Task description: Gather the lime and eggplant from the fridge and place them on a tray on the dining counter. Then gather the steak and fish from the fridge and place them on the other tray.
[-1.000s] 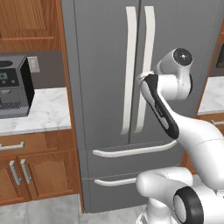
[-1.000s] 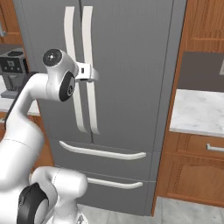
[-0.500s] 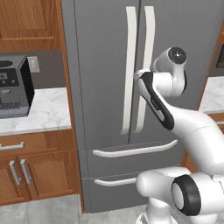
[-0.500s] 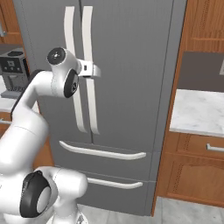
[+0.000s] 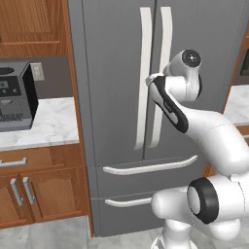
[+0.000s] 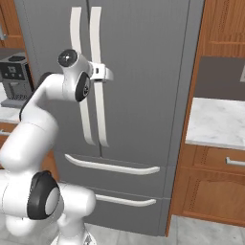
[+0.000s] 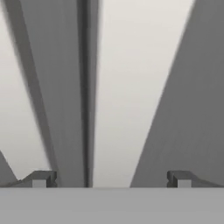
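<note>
Grey fridge (image 5: pixel 116 97) standing closed, presumably concealing lime, eggplant, steak and fish. Positioning end effector (image 7: pixel 111 178) with jaws fully spread, straddling right door handle (image 7: pixel 127 87) beside the door seam, gripping nothing yet; likely aligning for closing on the handle and pulling.

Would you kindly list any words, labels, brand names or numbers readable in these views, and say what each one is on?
No readable text.
Coffee machine: its small front display panel has marks too small and blurred to read.
Fridge: plain grey doors, no brand or label.
Wall outlet: no markings.
</note>
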